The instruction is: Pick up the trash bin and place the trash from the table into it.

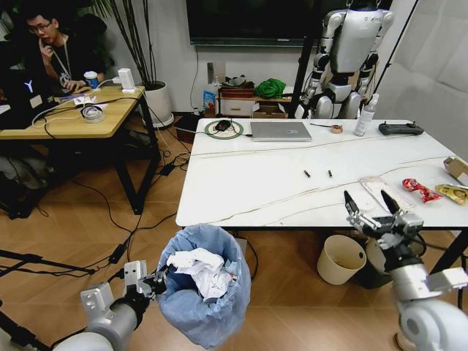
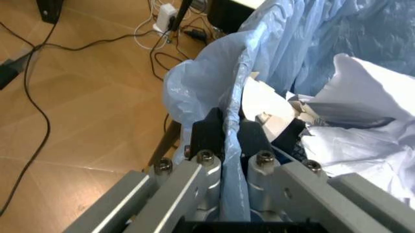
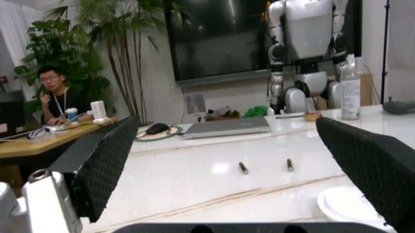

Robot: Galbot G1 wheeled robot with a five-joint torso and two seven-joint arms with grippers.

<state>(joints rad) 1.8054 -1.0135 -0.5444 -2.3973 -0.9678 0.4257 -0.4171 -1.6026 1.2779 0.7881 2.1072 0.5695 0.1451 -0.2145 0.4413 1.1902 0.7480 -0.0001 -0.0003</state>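
Trash bin (image 1: 207, 292) nearest, held low in front of the robot, below the near edge of the table (image 1: 241, 183), blue bag bulging, crumpled white tissues (image 1: 199, 269) already inside. Left gripper (image 1: 150, 281) clenched on the bin's rim; in the left wrist view its fingers (image 2: 209, 133) pinch the bag fold. Right gripper (image 1: 371, 203) hovers over the table's near right edge, jaws spread wide, nothing between them. Remaining trash sits on the right end: clear plastic package (image 1: 380, 188), red wrapper (image 1: 418, 189), yellow wrapper (image 1: 453, 193). All lie just right of and slightly beyond the right fingers; the package is closest, running away from the near edge. Right arm clearly nearer; the bin is off to the left.
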